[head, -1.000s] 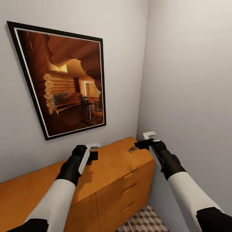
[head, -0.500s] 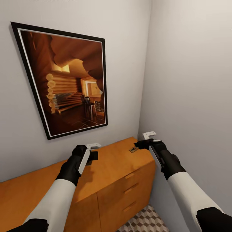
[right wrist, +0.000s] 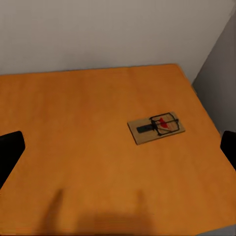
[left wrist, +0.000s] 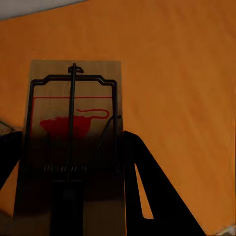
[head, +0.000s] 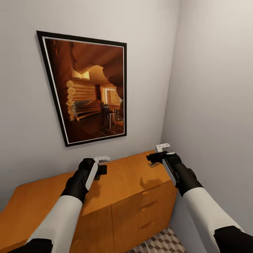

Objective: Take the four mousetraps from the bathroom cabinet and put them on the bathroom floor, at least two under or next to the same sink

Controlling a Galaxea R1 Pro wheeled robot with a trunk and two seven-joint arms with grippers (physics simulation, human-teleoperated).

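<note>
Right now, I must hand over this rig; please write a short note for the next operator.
Left end effector: shut on one mousetrap, above the cabinet top.
Right end effector: open, hovering over a second mousetrap that lies flat near the cabinet's corner by the wall.
Done: one trap picked up.
Left: grasp the second, fetch the others, place all four on the bathroom floor.

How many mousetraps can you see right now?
2. One mousetrap sits between the left hand's fingers; another lies on the cabinet top near its right end. Others may be hidden.
</note>
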